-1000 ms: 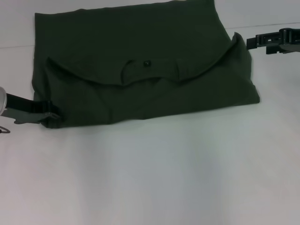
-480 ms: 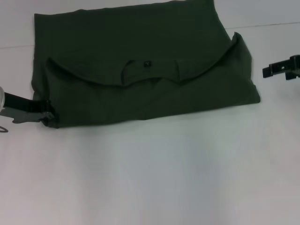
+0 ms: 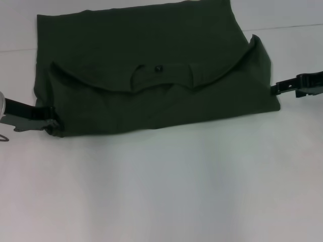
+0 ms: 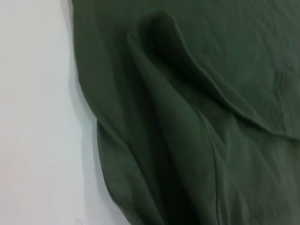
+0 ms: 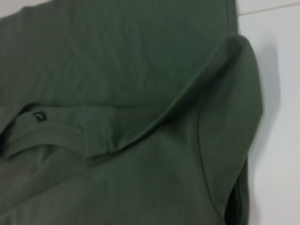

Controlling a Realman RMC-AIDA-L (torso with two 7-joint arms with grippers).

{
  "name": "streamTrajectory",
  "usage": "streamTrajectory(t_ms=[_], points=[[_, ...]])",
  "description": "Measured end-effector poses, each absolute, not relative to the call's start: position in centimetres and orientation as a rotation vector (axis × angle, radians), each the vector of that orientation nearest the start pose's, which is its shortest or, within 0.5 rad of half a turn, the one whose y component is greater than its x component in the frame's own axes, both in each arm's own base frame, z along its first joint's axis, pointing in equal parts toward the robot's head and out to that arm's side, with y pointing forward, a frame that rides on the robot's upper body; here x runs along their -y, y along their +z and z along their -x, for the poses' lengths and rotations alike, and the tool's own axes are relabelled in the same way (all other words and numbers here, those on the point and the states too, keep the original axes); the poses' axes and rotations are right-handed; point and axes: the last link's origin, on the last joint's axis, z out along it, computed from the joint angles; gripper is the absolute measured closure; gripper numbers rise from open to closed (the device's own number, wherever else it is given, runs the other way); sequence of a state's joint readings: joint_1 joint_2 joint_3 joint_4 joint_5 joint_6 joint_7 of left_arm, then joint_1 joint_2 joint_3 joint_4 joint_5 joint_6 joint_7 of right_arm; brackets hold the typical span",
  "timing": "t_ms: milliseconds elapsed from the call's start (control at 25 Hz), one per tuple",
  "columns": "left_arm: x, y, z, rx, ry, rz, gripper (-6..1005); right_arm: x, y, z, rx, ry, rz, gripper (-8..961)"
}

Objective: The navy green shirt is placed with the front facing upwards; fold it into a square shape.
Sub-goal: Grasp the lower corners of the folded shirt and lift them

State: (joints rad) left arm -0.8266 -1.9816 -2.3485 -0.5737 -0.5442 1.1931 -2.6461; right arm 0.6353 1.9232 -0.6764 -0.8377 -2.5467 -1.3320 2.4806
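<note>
While the shirt [image 3: 151,70] lies spread across the far half of the white desk [image 3: 161,186], its long axis runs left to right, so each gripper stands off one short end. It is already partly folded: a wide band with the collar [image 3: 159,75] and small dark label turned down onto the middle, plain green cloth showing all over, no lettering visible.

At the near left corner the left gripper [image 3: 50,123] comes down steeply from the left, its tip touching or tucked into the bunched hem there. I judge it has hold of that corner, but the cloth hides the tips and I cannot tell for sure; its wrist view shows only layered folds of shirt and bare desk beside them.

On the other side the right gripper [image 3: 276,89] reaches in from the right, its tip just at the right edge, a little farther back than the near right corner. Whether it is parted or pinched I cannot tell; nothing looks lifted there. Its wrist view shows the raised right fold and the collar band.

Judging from this, the next fold would carry the near long edge over toward the far one, across that long axis. Each arm is nearest its own end, and the shirt lies inward of both.
</note>
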Motion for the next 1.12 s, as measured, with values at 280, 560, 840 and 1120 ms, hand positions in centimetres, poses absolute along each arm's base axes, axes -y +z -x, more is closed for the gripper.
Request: streamTrajectory(t_ms=[280,560,840,1120], points=[[-41.5,1.1,26.9,1.733,0.016,2.087,938,-39.6,7.6,-32.0,-1.599,0.085,2.001,36],[-41.7,1.2,26.7,1.72,0.001,2.086,937,-39.8,6.2,-32.2,-1.604,0.118,1.967,36],[-41.8,1.3,26.6,1.713,-0.001,2.086,937,-39.9,4.7,-32.2,-1.609,0.117,1.984,37],[-41.9,1.4,26.6,1.71,-0.006,2.086,938,-40.2,4.6,-32.0,-1.598,0.143,1.985,36]])
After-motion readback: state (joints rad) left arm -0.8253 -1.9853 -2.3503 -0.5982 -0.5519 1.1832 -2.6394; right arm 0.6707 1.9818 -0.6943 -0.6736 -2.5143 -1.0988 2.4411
